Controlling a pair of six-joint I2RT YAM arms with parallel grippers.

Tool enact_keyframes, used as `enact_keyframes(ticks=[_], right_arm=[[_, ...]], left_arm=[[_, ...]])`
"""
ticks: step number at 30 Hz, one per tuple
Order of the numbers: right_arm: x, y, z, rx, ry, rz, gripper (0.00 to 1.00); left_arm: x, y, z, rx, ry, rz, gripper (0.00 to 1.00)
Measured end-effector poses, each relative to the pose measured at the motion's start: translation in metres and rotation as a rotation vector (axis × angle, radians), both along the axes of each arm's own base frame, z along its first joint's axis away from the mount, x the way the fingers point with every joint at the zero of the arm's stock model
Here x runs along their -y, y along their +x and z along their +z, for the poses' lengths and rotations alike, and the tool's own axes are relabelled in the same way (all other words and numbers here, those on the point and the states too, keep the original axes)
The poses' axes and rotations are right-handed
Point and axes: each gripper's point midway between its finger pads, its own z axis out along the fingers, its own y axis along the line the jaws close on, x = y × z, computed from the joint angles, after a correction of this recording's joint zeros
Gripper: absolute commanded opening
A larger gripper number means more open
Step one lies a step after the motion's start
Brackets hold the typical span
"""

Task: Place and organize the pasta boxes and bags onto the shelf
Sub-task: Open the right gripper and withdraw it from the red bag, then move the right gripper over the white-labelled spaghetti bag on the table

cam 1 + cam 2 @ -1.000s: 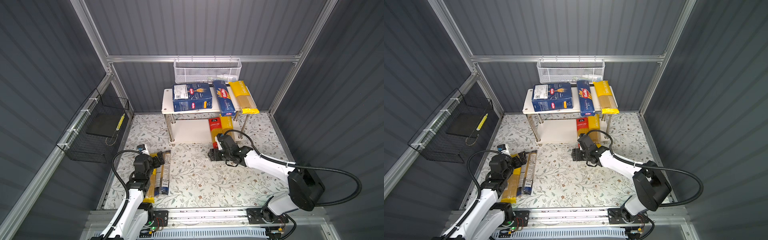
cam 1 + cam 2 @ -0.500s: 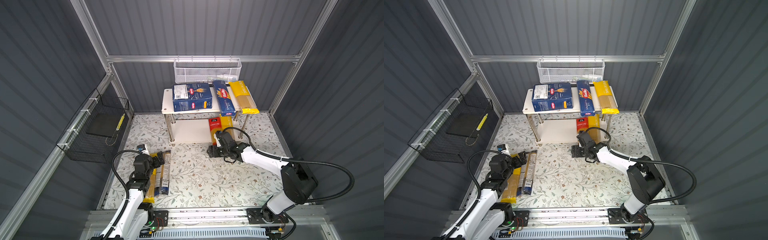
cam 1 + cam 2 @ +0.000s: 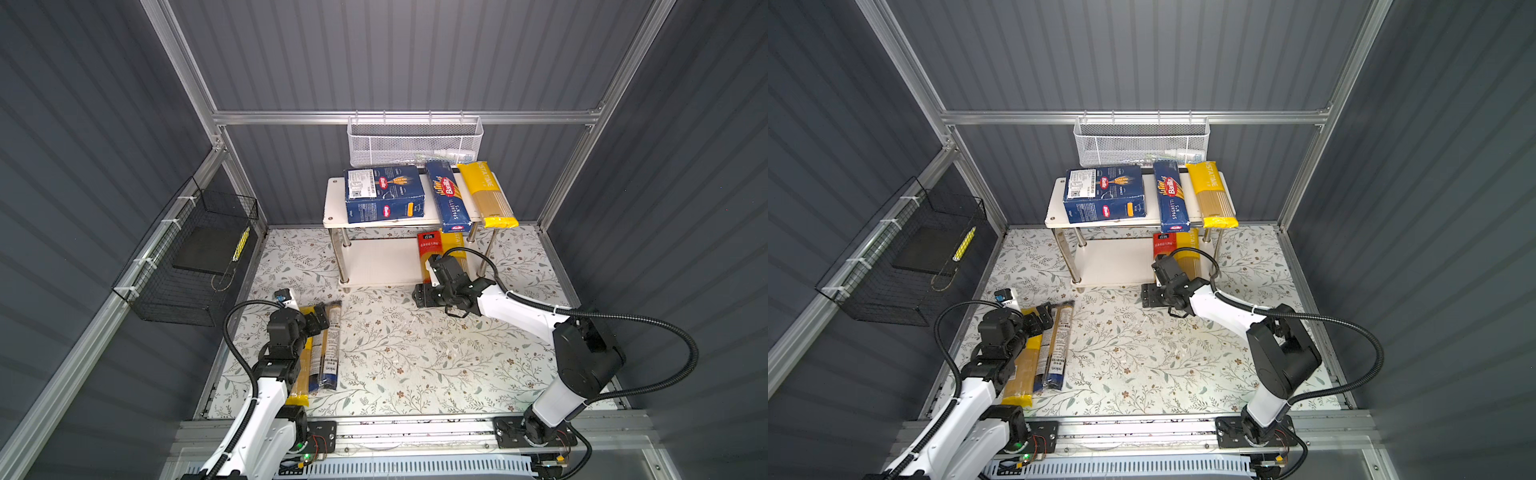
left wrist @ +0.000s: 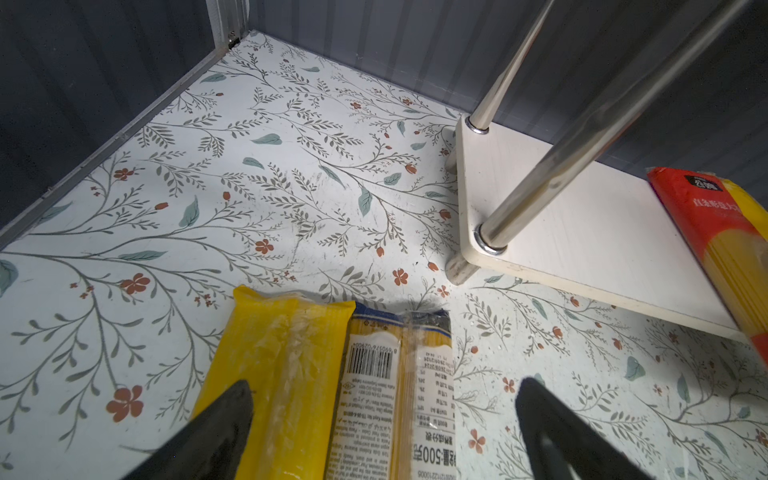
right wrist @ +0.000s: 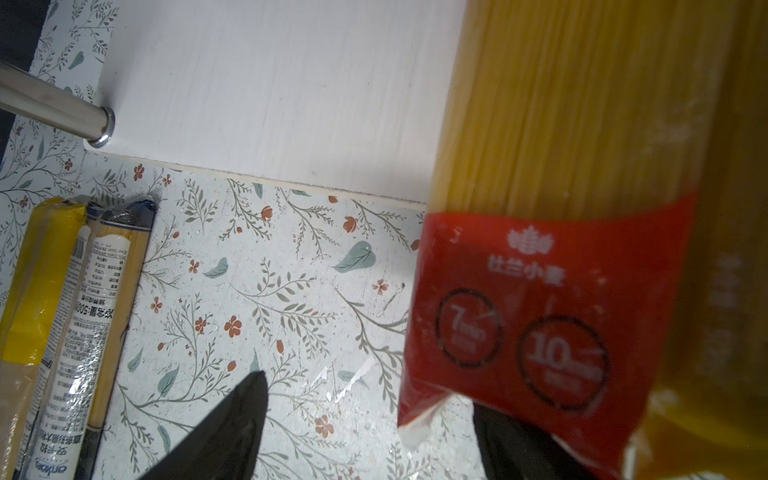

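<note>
The shelf (image 3: pixel 334 205) holds a wide blue box (image 3: pixel 384 193), a narrow spaghetti box (image 3: pixel 449 199) and a yellow bag (image 3: pixel 488 195) on top. On its lower board (image 5: pixel 270 83) lie a red bag (image 5: pixel 540 291) and a yellow bag (image 3: pixel 456 243), their front ends overhanging. My right gripper (image 3: pixel 420 296) is open at the red bag's front end, which lies over one of its fingers (image 5: pixel 511 444). My left gripper (image 4: pixel 382 403) is open above two bags on the floor: a yellow one (image 4: pixel 282 365) and a clear blue-labelled one (image 4: pixel 399 374).
A white mesh basket (image 3: pixel 415 143) hangs on the back wall above the shelf. A black wire basket (image 3: pixel 195 257) hangs on the left wall. Chrome legs (image 4: pixel 582 137) stand at the shelf's corners. The floral floor (image 3: pixel 415 353) stretches between the arms.
My right arm has shifted slightly left and toward the shelf, its gripper still open. The red bag has moved slightly back; the left arm and the other bags have not moved.
</note>
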Motion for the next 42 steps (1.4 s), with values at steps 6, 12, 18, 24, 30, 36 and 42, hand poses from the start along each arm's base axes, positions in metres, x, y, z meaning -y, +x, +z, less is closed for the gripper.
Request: enact_keyframes(ticks=[6,12,18,24,30,36,42], right_arm=[[-0.004,0.007,0.000,0.008,-0.007,0.006,0.79],[-0.004,0.011,0.001,0.011,-0.007,0.006,0.79],[-0.006,0.009,0.002,0.015,-0.011,0.009,0.80],[-0.011,-0.025,0.020,0.056,-0.028,0.039,0.81],[-0.025,-0.072,0.037,0.083,0.013,0.085,0.82],[-0.037,-0.099,0.029,0.049,0.047,0.107,0.83],[-0.066,-0.125,0.004,-0.019,0.068,0.167,0.84]], left_arm=[[0.000,0.000,0.000,0.000,0.000,0.000,1.00],[0.000,0.000,0.000,0.000,0.000,0.000,1.00],[0.000,0.000,0.000,0.000,0.000,0.000,1.00],[0.000,0.000,0.000,0.000,0.000,0.000,1.00],[0.000,0.000,-0.002,-0.007,0.001,0.002,1.00],[-0.010,-0.004,-0.028,-0.202,-0.010,0.083,1.00],[-0.015,-0.003,-0.019,-0.297,-0.032,0.142,1.00]])
